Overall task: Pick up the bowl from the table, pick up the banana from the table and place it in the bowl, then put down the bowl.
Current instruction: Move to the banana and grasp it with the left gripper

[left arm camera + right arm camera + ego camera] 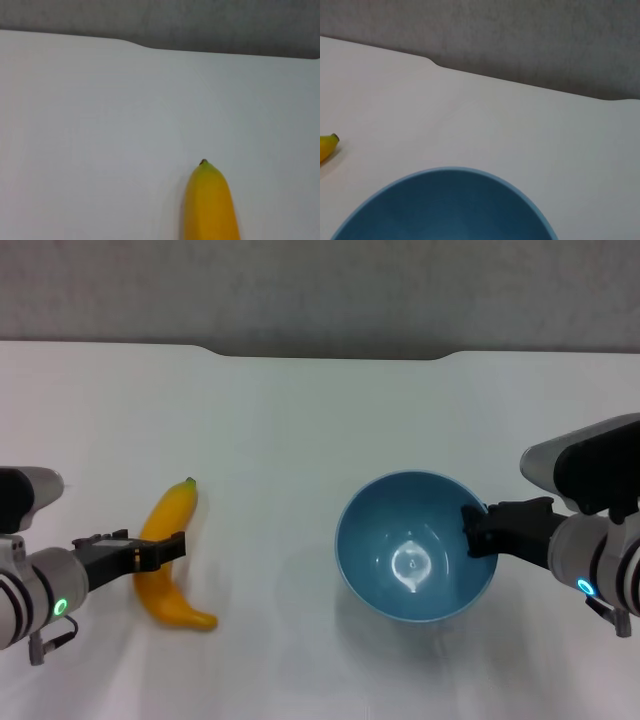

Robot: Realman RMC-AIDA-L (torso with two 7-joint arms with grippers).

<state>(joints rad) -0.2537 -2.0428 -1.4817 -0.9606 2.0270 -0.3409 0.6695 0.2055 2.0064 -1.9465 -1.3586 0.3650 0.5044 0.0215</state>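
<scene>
At the lower left of the head view you have the left gripper [170,548], its dark fingers [150,555] reaching across the middle of the banana [168,560]. The fingers lie over the fruit, but whether they are clamped on it or merely set about it you cannot tell from this angle. The banana lies on the white surface [280,440], its stem tip pointing toward the far edge and its blunt end toward the near edge. The left wrist view shows only the banana's [209,207] stem end at lower centre, with the bare surface [100,125] beyond it.

At the right of the head view, the right gripper [478,532] meets the right-hand rim of the bowl [415,545]. Its black fingers [470,523] are clenched on that rim, one showing inside the bowl. The bowl appears tipped, its opening turned toward the camera. The right wrist view shows the bowl's [445,210] blue inside along the bottom edge and the banana's [327,145] tip at the left edge.

Farther off, the surface's far edge carries a shallow notch [325,355].
</scene>
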